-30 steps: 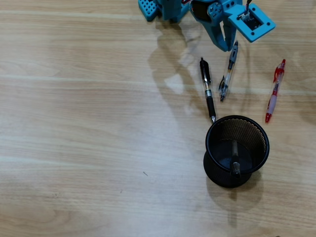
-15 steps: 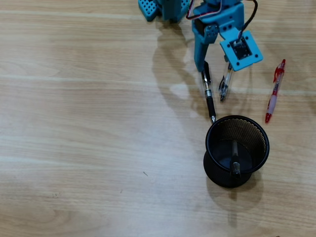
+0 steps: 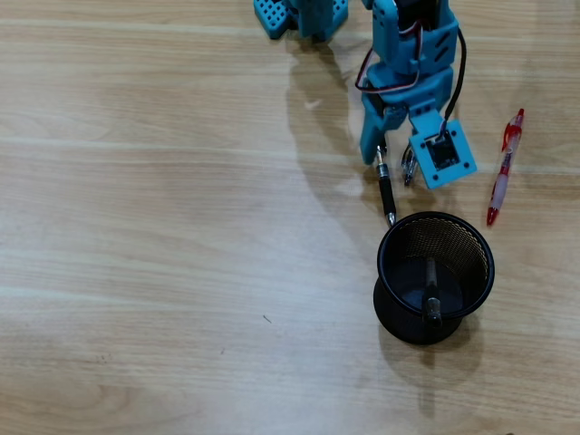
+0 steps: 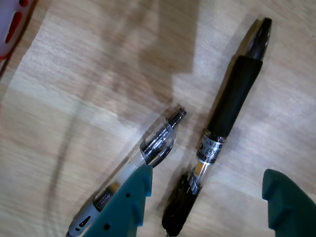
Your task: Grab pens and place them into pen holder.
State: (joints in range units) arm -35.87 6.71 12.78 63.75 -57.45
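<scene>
My teal gripper (image 3: 388,156) is open and low over two pens lying side by side. In the wrist view the gripper (image 4: 206,174) straddles the clear-barrelled pen with the black grip (image 4: 231,101); its rear end lies between the fingers (image 4: 129,205). The other clear pen (image 4: 159,139) lies just outside the left finger, partly under it. From overhead, the black-grip pen (image 3: 386,188) points at the pen holder (image 3: 395,237), a black mesh cup with one dark pen (image 3: 431,292) standing inside. A red and white pen (image 3: 504,170) lies apart on the right.
The arm's blue base (image 3: 299,16) stands at the top edge of the wooden table (image 3: 163,227). The wrist camera mount (image 3: 442,152) covers most of the second clear pen (image 3: 407,170) from overhead.
The arm has swung down from the top edge toward the holder. The gripper went from beside the right clear pen to straddling the black-grip pen. No pen has moved.
</scene>
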